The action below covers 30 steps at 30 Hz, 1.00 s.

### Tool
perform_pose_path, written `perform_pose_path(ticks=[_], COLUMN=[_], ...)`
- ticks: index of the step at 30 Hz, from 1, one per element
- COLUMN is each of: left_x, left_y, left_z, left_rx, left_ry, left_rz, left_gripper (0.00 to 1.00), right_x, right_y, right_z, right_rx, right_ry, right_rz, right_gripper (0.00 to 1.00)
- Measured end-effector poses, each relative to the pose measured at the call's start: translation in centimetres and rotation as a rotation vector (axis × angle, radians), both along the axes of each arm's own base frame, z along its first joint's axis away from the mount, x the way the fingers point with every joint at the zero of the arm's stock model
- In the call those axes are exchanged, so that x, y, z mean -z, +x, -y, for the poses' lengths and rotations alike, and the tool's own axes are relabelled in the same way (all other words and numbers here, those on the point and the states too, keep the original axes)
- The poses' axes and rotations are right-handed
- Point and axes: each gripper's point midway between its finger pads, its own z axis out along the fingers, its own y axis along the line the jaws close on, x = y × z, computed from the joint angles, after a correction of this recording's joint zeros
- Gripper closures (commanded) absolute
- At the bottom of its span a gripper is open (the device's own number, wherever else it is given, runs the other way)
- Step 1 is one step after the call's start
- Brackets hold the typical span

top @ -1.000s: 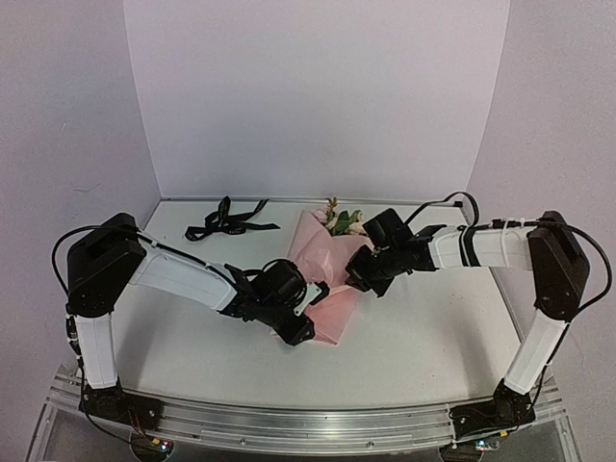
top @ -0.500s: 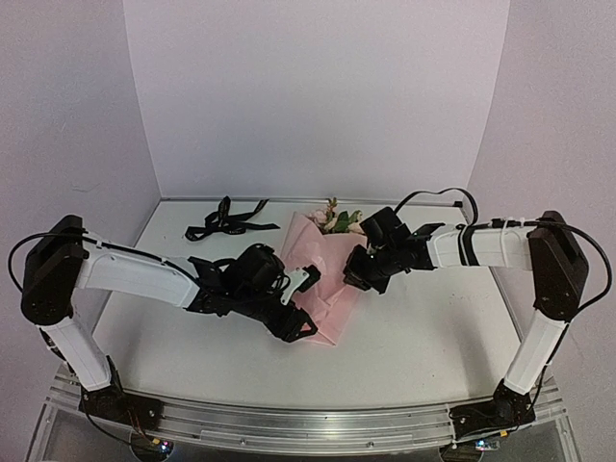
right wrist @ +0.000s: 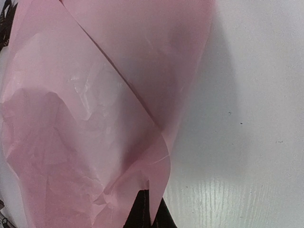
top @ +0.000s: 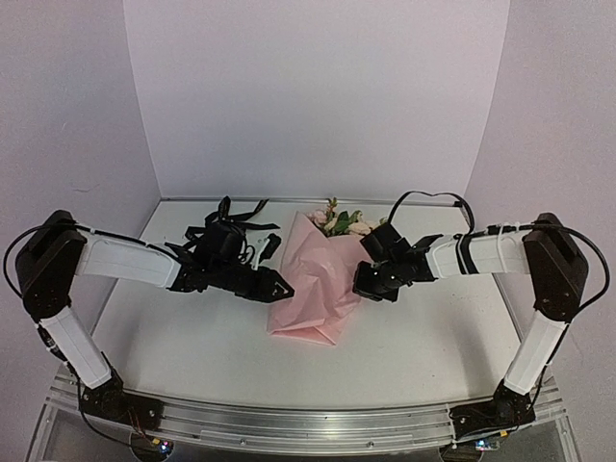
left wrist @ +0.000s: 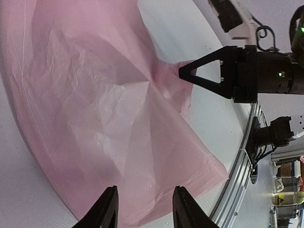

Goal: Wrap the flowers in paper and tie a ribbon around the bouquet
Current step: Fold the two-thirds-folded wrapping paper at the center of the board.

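At far left the ribbon (top: 226, 227) lies in a loose tangle on the table (top: 192, 346), behind my left arm; the left claw (top: 279, 287) hangs just beside the left edge of the paper (top: 313, 289), its jaws apart with nothing between them, the pink sheet only showing past its fingers (left wrist: 107, 211); the ribbon sits farther back and to the left of that claw, well apart from the right arm, so I judge the left is the arm to fetch it. In the middle the paper is folded loosely round the flowers (top: 339, 221); the bundle's long axis runs near to far, leaning slightly right, narrow end toward the arm bases, blossoms toward the back wall. On the right the right claw (top: 362, 283) is clenched on the paper's right flap, pinning the fold; I judge that letting go would let the wrap spring open before the tie.
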Motion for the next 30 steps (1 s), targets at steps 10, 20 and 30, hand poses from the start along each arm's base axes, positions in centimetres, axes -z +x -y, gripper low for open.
perform_pose_path(ticks=[10, 20, 30], left_x=[6.5, 6.7, 7.8], left_y=[-1.5, -1.2, -2.2], left_z=[1.6, 2.2, 1.8], left_rx=[0.055, 0.045, 0.043], left_ry=[0.022, -0.006, -0.004], left_rz=[-0.216, -0.236, -0.256], left_gripper=[0.80, 0.82, 0.85], right_x=[-1.1, -4.9, -3.1], right_y=[2.2, 7.2, 8.9], right_z=[1.3, 0.8, 1.8], right_rx=[-0.016, -0.029, -0.022], right_ry=[-0.055, -0.015, -0.011], right_rz=[0.076, 0.186, 0.139], right_gripper=[1.00, 1.00, 1.00])
